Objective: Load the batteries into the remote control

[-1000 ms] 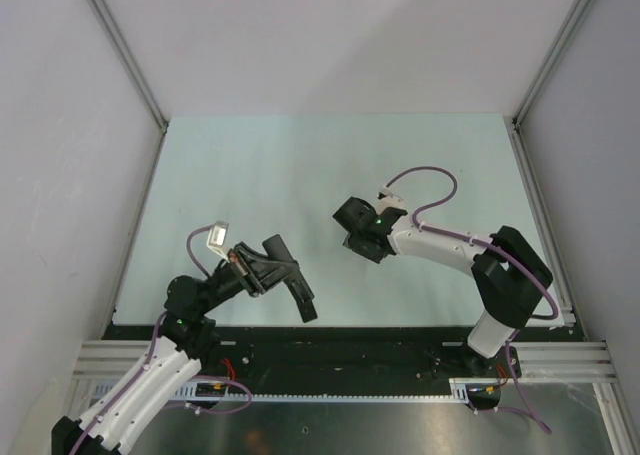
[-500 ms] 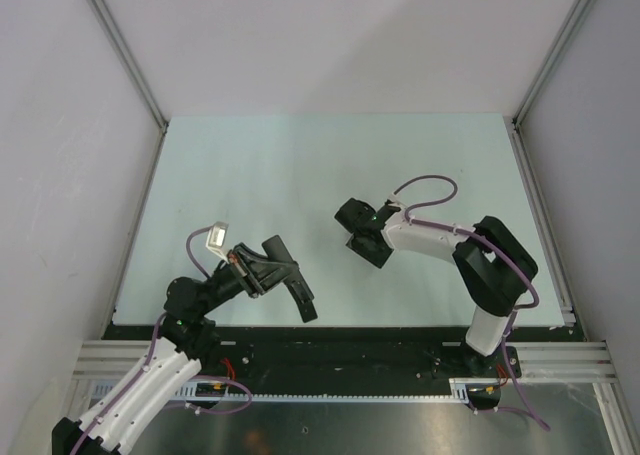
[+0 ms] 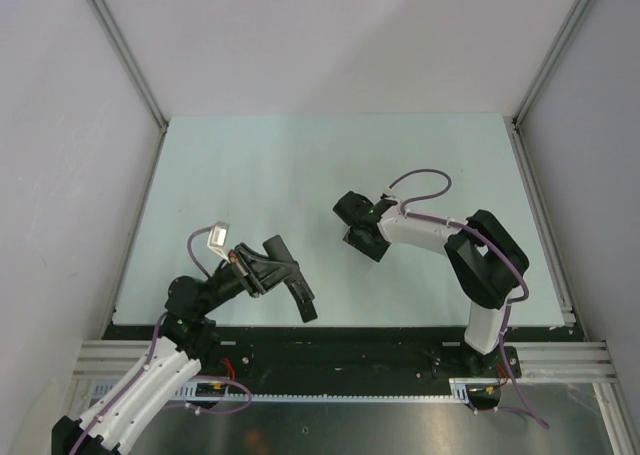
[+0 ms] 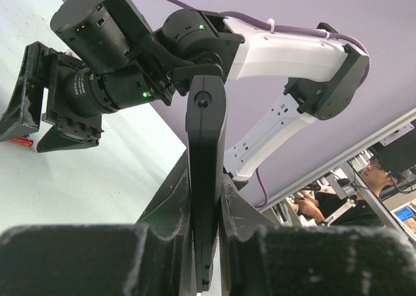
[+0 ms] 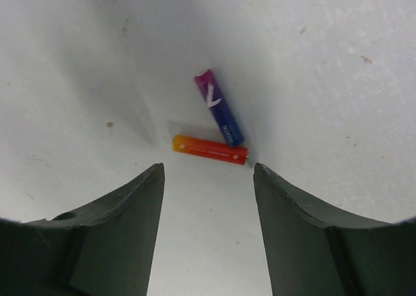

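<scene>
The remote control (image 3: 292,283), a slim black bar, is clamped in my left gripper (image 3: 262,267) near the table's front edge and slants toward the front right. In the left wrist view the remote control (image 4: 205,133) stands edge-on between the fingers of my left gripper (image 4: 205,179). Two batteries lie touching on the table: a red-orange battery (image 5: 209,149) and a blue-purple battery (image 5: 219,107). My right gripper (image 5: 208,169) hovers open just short of the red-orange one, nothing between its fingers. From above, my right gripper (image 3: 353,225) hides both batteries.
The pale green table (image 3: 300,165) is enclosed by white walls on three sides. A metal rail (image 3: 340,360) runs along the front edge. My right arm (image 3: 485,265) folds over the table's right front.
My right arm has folded in toward the left and its gripper has opened a little wider over the batteries. The left arm and the remote have not moved.
</scene>
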You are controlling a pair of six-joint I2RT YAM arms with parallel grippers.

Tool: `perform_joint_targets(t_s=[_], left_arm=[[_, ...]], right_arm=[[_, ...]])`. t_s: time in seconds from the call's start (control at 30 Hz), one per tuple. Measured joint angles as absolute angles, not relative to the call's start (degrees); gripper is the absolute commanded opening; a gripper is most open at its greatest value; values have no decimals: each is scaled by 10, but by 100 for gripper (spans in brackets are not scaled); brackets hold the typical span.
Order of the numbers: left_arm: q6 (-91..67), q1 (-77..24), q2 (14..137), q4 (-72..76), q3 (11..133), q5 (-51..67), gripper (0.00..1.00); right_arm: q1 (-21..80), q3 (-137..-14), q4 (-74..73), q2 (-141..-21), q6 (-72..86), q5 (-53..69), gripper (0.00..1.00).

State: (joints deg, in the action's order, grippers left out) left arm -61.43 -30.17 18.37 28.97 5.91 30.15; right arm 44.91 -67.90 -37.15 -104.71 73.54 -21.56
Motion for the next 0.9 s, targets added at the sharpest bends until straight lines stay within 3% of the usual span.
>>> perform_joint_targets(t_s=[0.9], left_arm=[[-615,-303,183,288,44,301,0]], right_arm=[[459,-735,-427,-1073,731,-229,62]])
